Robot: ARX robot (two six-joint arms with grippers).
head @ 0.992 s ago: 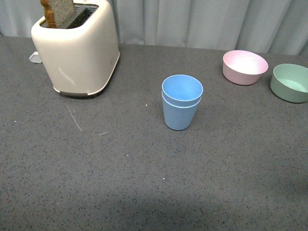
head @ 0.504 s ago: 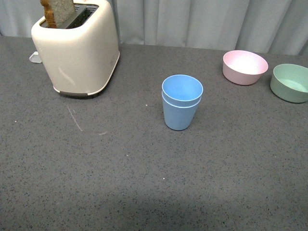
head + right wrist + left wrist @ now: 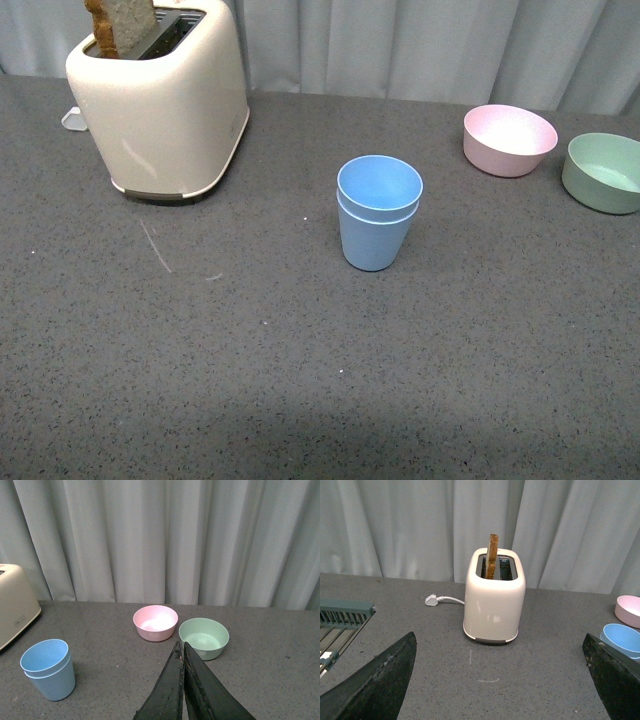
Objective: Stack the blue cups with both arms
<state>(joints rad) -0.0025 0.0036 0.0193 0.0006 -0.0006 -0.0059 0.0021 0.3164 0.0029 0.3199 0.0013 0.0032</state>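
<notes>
Nearest the robot, the dark counter [image 3: 300,380] lies bare, neither arm reaching into the front view. The left end effector [image 3: 500,680] has its fingers spread wide, holding nothing; the right end effector [image 3: 183,680] has its fingers pressed together, also holding nothing. Both sit well apart from the work, which suggests the arms are pulled back because nothing remains to grip. In the middle of the counter stand the blue cups [image 3: 378,215], one nested inside the other, upright, two rims showing close together, so the stacking looks done. Farther back, the toaster [image 3: 160,110] with a slice of bread [image 3: 120,25] stands left, and the pink bowl [image 3: 508,140] and green bowl [image 3: 602,173] stand right, clear of the cups.
</notes>
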